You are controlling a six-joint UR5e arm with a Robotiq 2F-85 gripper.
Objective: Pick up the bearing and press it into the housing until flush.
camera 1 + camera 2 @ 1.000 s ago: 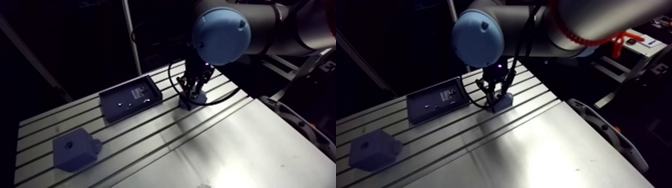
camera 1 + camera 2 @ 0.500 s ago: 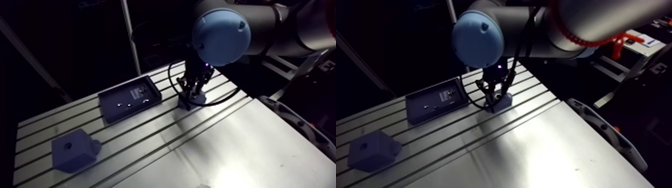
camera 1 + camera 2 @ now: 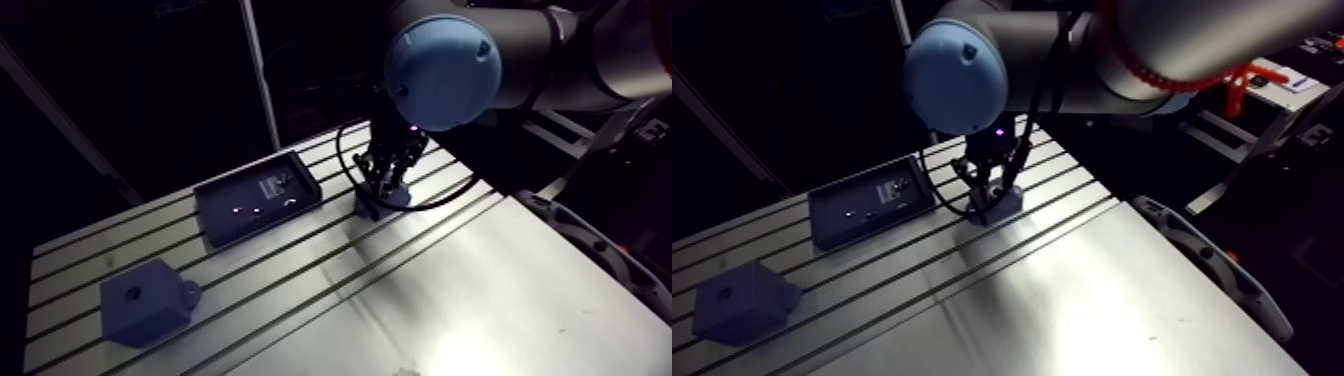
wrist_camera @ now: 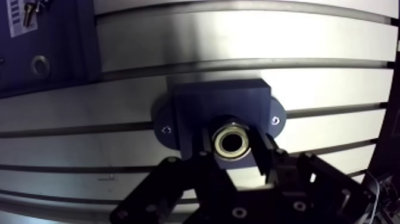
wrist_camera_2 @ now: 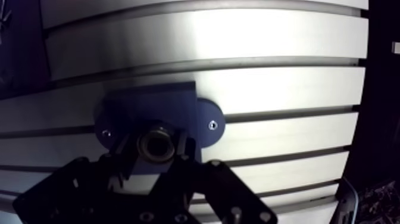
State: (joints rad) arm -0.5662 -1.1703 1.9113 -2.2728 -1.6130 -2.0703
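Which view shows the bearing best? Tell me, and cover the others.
The wrist view: the bearing faces the camera, ring and bore plain, between the gripper's fingers, at the housing. The arm view shows only gripper and housing; the bearing is hidden there.

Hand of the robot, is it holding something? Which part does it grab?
The hand holds the bearing, with its two fingers pinching the ring's outer sides, right over the housing.
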